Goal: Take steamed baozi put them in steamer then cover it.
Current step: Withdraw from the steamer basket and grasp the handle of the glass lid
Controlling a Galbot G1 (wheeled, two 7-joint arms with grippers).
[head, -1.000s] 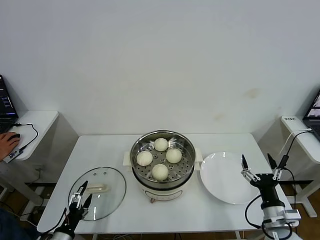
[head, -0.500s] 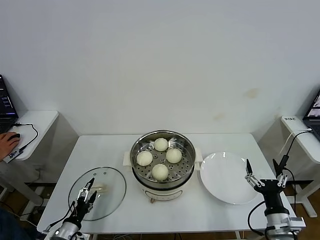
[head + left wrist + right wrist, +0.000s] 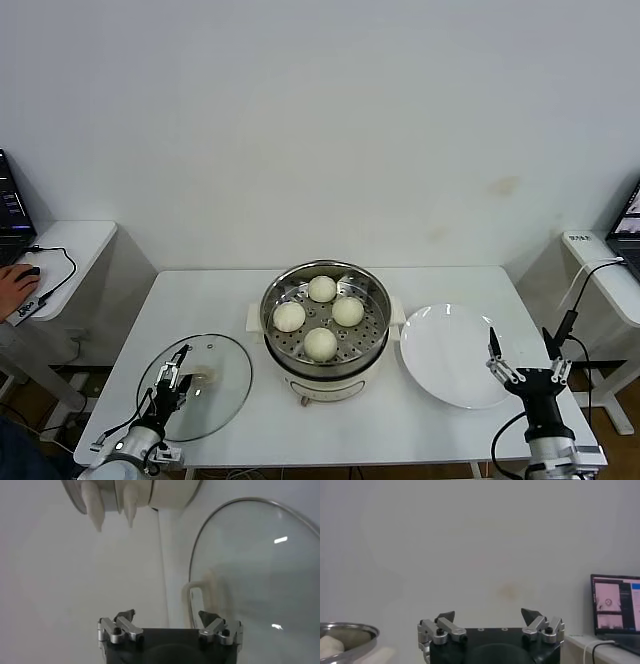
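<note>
The left pincer (image 3: 176, 374) hangs low at the near left of the tabletop (image 3: 220, 300), fingers apart, over the left-middle part of the cover (image 3: 200, 385), which lies flat there; whether a fingertip touches the glass is hard to tell; the right pincer (image 3: 526, 359) sits spread wide and empty at the near right edge of the white plate (image 3: 450, 355); between cover and plate stands the steamer (image 3: 325, 325), uncovered, four steamed baozi (image 3: 320, 343) resting on its perforated tray.
</note>
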